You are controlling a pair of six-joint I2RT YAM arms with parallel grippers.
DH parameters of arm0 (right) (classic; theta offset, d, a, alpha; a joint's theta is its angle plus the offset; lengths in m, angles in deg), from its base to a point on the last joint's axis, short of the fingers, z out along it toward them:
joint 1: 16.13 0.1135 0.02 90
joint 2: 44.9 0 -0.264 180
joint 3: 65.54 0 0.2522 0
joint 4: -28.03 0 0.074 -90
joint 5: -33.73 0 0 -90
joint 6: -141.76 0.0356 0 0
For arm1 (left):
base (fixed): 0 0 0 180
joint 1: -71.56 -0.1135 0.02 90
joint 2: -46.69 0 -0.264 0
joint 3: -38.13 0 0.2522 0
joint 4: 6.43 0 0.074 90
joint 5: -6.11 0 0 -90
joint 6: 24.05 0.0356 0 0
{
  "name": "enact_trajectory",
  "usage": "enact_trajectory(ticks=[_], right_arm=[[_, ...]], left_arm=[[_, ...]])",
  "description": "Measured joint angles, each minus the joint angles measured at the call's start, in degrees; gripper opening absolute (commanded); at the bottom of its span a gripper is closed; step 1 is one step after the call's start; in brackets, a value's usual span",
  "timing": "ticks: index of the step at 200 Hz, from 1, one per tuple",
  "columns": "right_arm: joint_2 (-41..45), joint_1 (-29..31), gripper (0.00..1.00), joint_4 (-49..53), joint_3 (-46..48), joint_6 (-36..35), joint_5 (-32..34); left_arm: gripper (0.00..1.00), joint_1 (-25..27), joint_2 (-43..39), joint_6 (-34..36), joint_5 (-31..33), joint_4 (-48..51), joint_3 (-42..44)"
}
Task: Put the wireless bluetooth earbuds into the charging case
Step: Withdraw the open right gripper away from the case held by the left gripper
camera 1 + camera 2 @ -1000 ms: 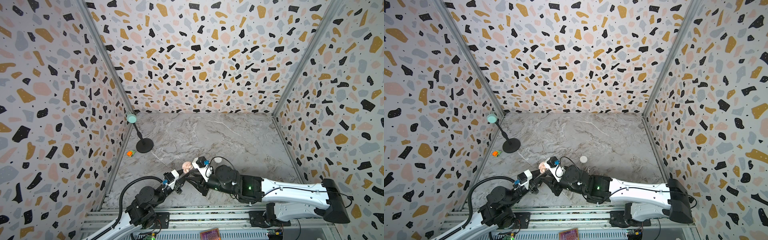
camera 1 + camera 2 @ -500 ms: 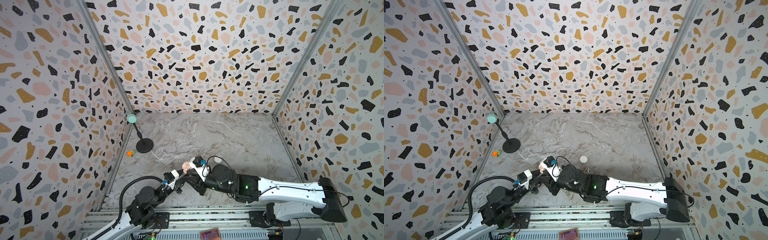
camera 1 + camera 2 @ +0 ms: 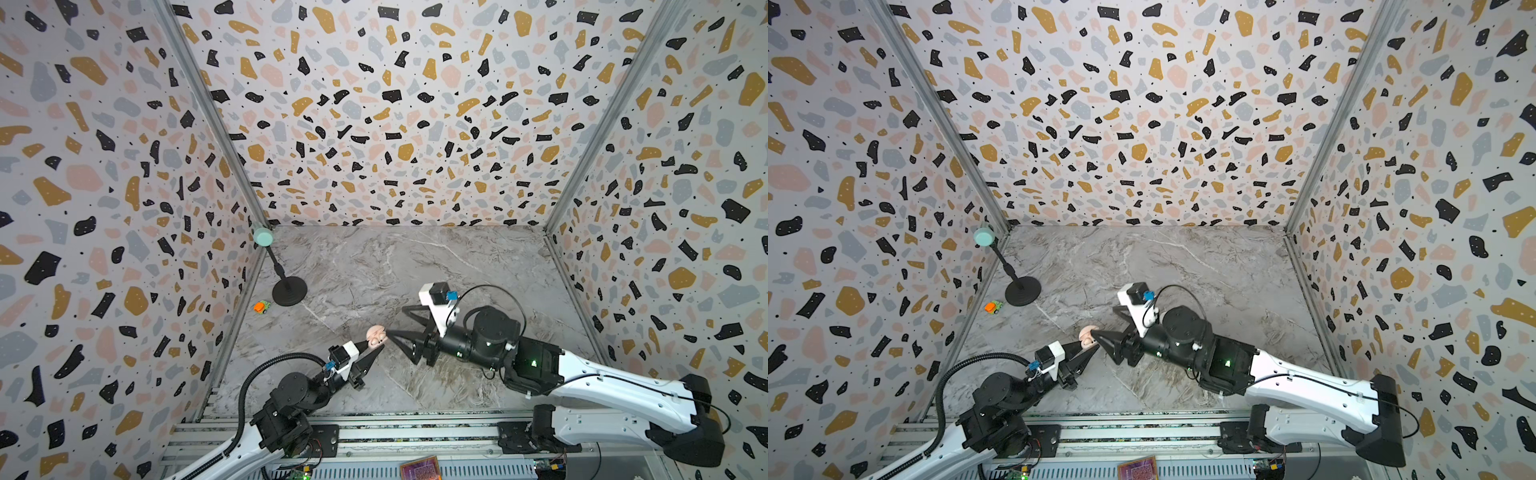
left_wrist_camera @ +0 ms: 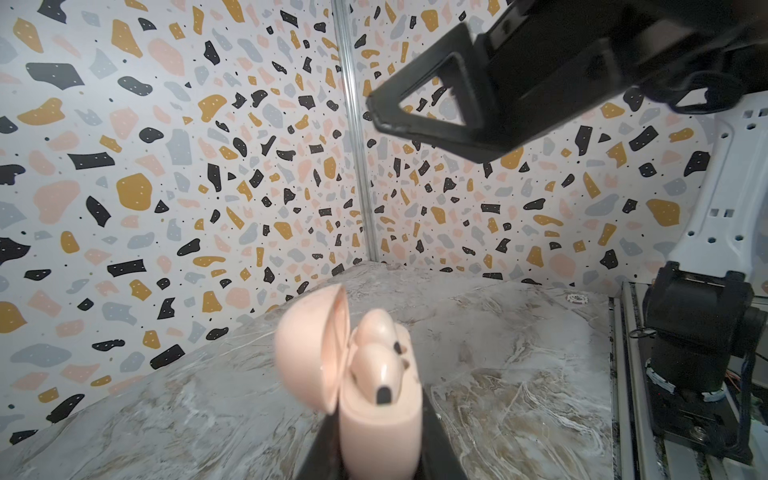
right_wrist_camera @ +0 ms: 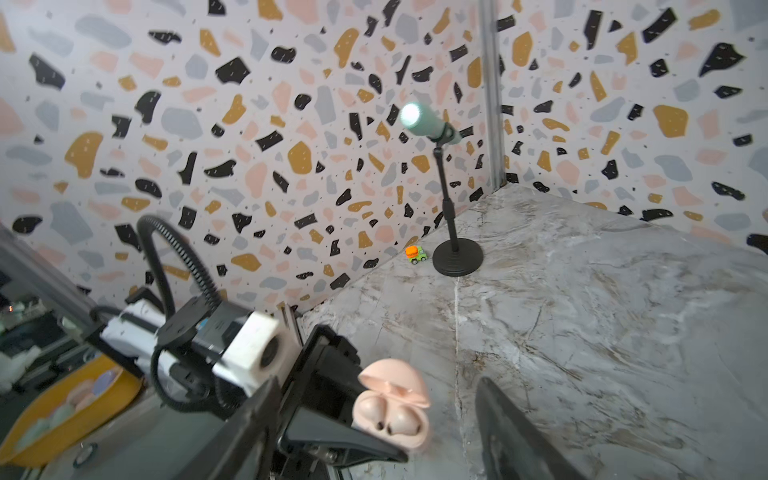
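Note:
My left gripper (image 3: 375,348) (image 3: 1089,350) (image 4: 376,459) is shut on a pale pink charging case (image 3: 376,336) (image 3: 1087,336) (image 4: 376,419) (image 5: 390,419), held above the table near its front. The lid (image 4: 309,349) (image 5: 395,380) stands open. Two pale pink wireless bluetooth earbuds (image 4: 376,368) (image 5: 372,409) sit side by side in the case's wells. My right gripper (image 3: 397,321) (image 3: 1105,321) is open just right of the case, one fingertip close to it. In the right wrist view its fingers (image 5: 498,415) stand on either side of the case without touching it.
A black microphone stand (image 3: 289,291) (image 5: 457,257) with a mint-green head (image 3: 263,237) stands at the back left, and a small orange-and-green toy car (image 3: 262,306) (image 5: 415,254) lies beside it. A small white round object (image 4: 575,298) lies on the marble table (image 3: 415,266).
My right gripper has opened and drawn back to the right, away from the case it was close over. The left gripper still holds the case in the same place.

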Motion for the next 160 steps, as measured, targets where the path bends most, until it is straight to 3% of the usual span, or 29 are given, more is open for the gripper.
enact_trajectory(ticks=[20, 46, 105, 160], right_arm=[[0.46, -6.32, 0.93, -0.55, 1.64, 3.02, -6.16], [-0.39, -9.79, 0.96, -1.07, 3.26, 5.97, -15.32], [-5.29, -11.15, 0.98, -5.73, 4.85, 10.8, -30.05], [-5.88, -11.15, 0.98, -10.93, 9.4, 14.34, -37.46]], left_arm=[[0.0, 0.0, 0.07, -1.09, -2.43, -0.74, 0.0], [0.0, 0.0, 0.52, -2.89, -6.01, -2.05, 0.0], [0.0, 0.0, 3.76, -9.2, -13.75, -5.33, -0.02], [0.0, 0.0, 5.46, -13.29, -16.44, -6.08, -0.04]])
